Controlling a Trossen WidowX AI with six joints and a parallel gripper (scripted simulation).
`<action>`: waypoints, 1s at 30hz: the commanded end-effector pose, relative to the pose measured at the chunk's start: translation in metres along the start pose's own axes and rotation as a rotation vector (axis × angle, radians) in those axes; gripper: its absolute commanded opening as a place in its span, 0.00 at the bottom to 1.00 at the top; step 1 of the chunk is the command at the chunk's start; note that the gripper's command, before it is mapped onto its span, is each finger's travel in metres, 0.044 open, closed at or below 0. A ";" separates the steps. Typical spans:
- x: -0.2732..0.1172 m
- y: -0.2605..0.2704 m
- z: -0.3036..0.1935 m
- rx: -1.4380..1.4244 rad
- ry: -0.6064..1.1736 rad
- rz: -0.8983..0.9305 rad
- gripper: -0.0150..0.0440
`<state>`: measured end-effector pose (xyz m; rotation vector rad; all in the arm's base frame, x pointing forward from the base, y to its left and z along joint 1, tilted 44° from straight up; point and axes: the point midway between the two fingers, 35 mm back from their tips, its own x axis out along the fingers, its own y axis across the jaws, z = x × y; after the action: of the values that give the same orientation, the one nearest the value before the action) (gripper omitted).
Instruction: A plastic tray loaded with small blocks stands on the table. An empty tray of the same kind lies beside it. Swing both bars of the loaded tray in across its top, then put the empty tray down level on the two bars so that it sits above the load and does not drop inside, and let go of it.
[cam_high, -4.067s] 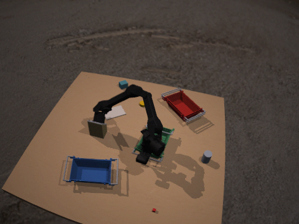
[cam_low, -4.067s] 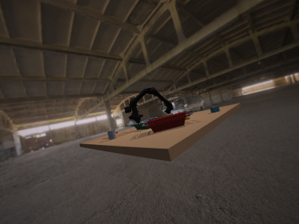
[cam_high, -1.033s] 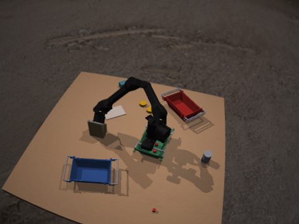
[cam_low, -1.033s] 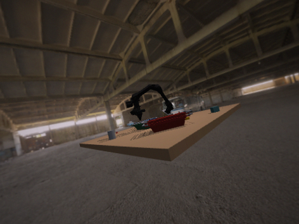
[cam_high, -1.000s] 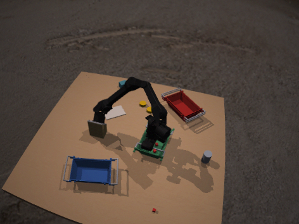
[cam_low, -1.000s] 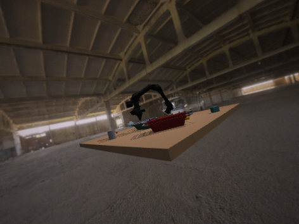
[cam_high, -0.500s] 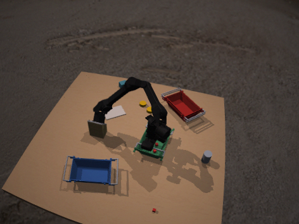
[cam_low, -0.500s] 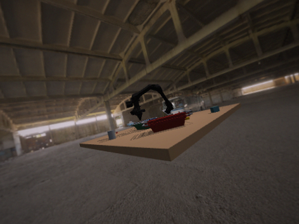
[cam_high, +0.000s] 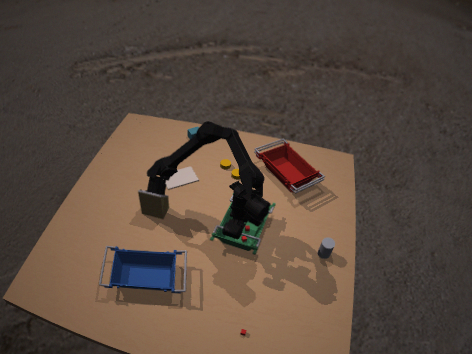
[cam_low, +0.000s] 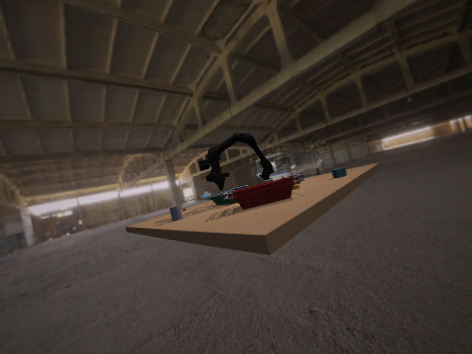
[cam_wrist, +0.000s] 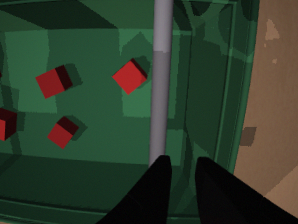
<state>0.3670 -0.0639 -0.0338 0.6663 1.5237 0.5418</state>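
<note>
The loaded green tray (cam_high: 256, 227) (cam_low: 220, 200) (cam_wrist: 215, 75) stands mid-table with several red blocks (cam_wrist: 130, 76) (cam_high: 247, 228) on its floor. In the wrist view a grey wire bar (cam_wrist: 161, 75) lies across the tray's top, close to its right end wall. My gripper (cam_wrist: 182, 165) (cam_high: 233, 227) is low over the tray; the bar's near end meets my left fingertip from outside. The fingers are nearly shut, with a narrow gap and nothing between them. The tray's other bar is hidden by the arm. An empty red tray (cam_high: 290, 165) (cam_low: 265, 192) lies at the back right.
An empty blue tray (cam_high: 142, 270) with its bars swung out lies at the front left. A grey cylinder (cam_high: 326, 247) stands right of the green tray. An olive box (cam_high: 153, 203), a white sheet (cam_high: 182, 177), yellow discs (cam_high: 225, 163) and a loose red block (cam_high: 243, 332) also lie about.
</note>
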 end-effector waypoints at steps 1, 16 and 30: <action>0.000 0.000 0.000 0.000 0.000 0.000 0.48; -0.064 -0.040 -0.018 -0.037 -0.007 -0.026 1.00; -0.047 -0.197 -0.204 -0.268 0.007 -0.060 1.00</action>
<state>0.1846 -0.2305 -0.1050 0.4286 1.4480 0.6304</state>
